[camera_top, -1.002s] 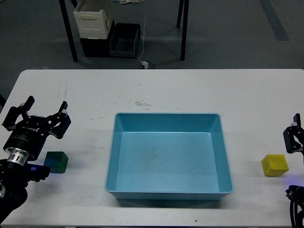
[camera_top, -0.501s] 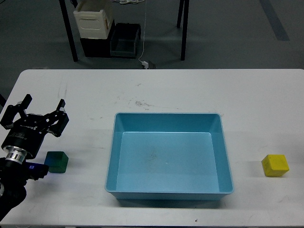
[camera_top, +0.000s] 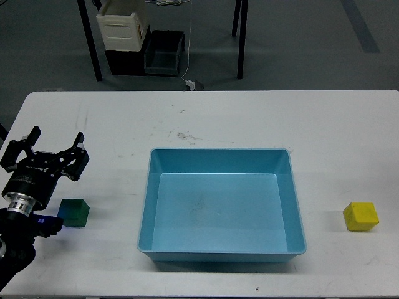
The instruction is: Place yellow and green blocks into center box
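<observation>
Table (camera_top: 249, 118), white and scuffed, at centre frame. Box (camera_top: 221, 249), light blue, shallow and bare inside, squarely in the middle: rigid plastic with sloped walls, a wide target needing no handling. Left gripper (camera_top: 42, 156) at nine o'clock of the box, jaws spread wide and gripping nothing; right gripper out of view. Green block (camera_top: 75, 212) at eight o'clock, near the table's left edge, just below the left gripper and beside the left arm. Yellow block (camera_top: 361, 216) at four o'clock, well apart from the box. Both cubes apparently light, stiff and matte, unlikely to slip; best pinched across two opposite flat faces, from above.
</observation>
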You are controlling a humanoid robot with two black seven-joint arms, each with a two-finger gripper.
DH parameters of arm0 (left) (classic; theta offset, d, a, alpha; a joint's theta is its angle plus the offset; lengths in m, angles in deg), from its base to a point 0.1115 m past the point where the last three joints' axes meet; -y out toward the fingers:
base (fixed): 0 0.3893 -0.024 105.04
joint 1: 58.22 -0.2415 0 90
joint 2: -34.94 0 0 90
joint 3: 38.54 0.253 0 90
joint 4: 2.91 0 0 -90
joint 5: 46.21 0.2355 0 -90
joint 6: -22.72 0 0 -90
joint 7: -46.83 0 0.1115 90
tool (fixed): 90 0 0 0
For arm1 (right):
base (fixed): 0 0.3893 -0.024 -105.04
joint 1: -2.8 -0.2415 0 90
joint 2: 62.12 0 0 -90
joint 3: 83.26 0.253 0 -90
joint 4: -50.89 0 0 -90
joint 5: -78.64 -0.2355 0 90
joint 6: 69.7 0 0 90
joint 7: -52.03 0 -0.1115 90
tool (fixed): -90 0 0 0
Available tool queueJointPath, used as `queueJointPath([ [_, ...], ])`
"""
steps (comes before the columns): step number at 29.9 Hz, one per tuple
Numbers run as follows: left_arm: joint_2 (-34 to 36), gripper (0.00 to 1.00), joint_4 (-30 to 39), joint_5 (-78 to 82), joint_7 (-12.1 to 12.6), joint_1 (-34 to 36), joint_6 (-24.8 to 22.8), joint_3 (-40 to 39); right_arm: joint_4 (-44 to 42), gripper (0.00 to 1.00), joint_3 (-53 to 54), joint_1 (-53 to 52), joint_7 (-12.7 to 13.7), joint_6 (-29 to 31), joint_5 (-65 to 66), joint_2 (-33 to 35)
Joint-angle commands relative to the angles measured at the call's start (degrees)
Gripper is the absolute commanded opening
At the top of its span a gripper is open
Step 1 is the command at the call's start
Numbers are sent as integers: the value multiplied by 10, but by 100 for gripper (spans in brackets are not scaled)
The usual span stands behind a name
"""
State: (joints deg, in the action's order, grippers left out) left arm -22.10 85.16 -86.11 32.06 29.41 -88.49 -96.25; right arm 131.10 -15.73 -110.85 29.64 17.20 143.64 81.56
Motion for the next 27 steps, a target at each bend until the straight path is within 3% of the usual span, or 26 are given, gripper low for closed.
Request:
queueJointPath([
  [1, -1, 100, -5, 0, 0, 0, 0, 0, -29, 99, -111, -91, -56, 55, 13, 45],
  [7, -1, 100, -12, 0, 0, 0, -1, 0, -26, 99, -253, -194, -56, 127, 93, 145],
  [15, -1, 100, -14, 0, 0, 1, -1, 0, 28, 98, -341, -235, -56, 130, 390, 196],
  [19, -1, 100, -17, 0, 0, 4, 0, 0, 89, 98, -369, -228, -56, 130, 466, 237],
  [27, -9, 100, -19, 0, 0, 4, 0, 0, 143, 95, -470, -229, -56, 130, 585, 239],
])
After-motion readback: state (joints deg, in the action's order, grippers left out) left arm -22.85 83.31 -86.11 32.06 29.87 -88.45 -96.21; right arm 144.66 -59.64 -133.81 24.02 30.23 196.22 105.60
